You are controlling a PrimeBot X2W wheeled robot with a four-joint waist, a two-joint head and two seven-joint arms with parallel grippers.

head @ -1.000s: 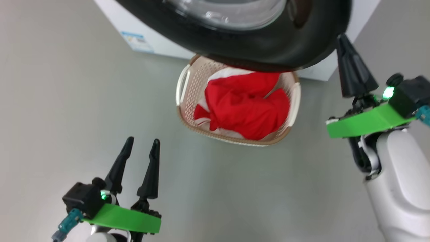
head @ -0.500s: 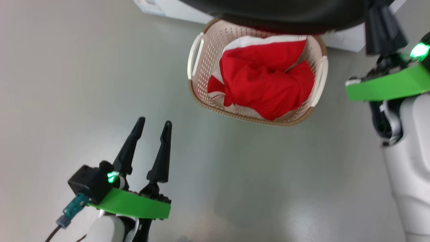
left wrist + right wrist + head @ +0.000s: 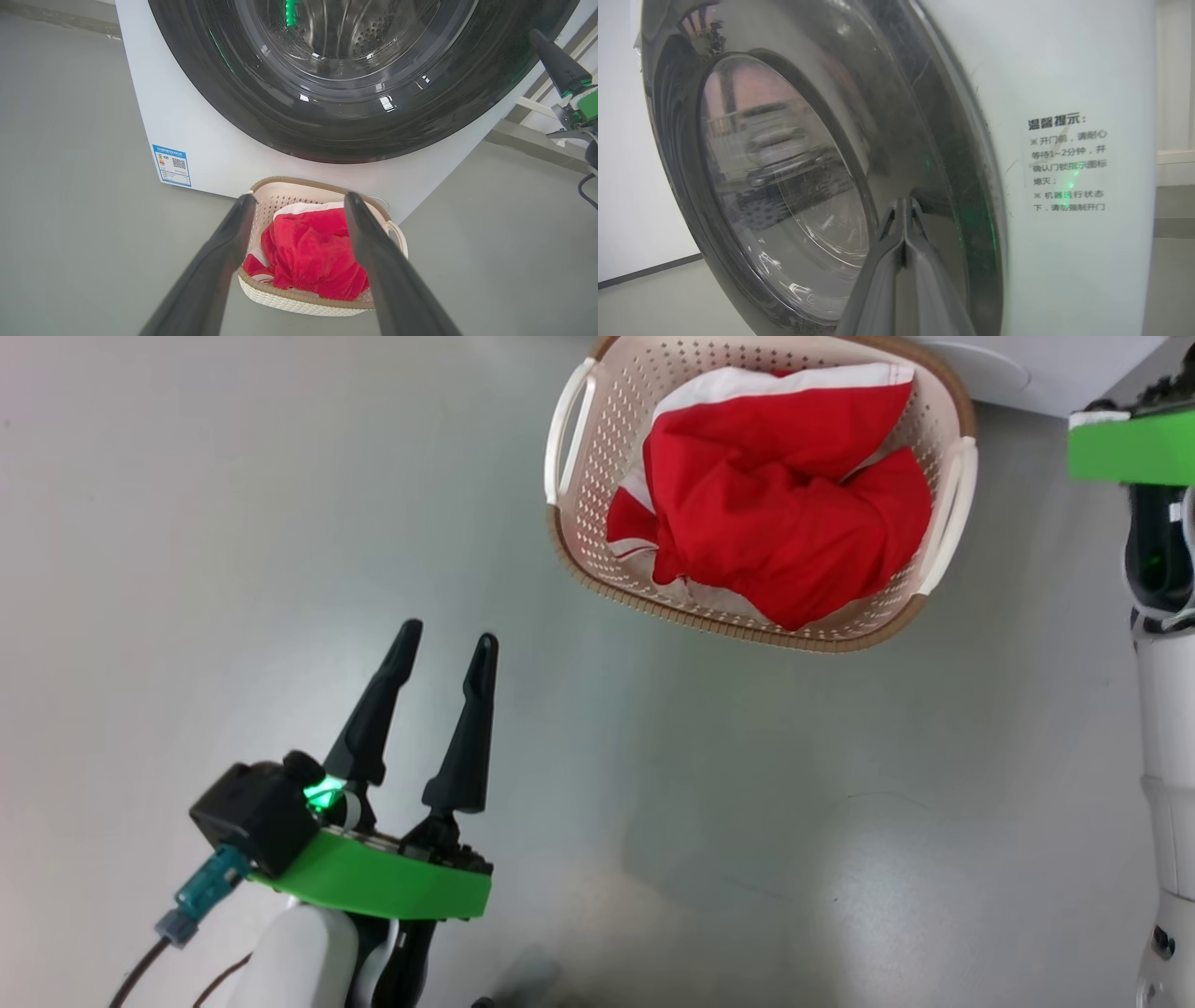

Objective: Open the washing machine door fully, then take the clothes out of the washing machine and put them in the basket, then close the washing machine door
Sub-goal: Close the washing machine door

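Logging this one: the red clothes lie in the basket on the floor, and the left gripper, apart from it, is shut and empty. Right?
Not shut: the head view shows the left gripper open, fingers spread, and empty. The rest stands: the clothes lie in the basket on the floor, apart from that gripper.

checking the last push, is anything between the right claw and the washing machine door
Nothing visible does. The shut right claw points straight at the black rim of the washing machine door, with no object between them.
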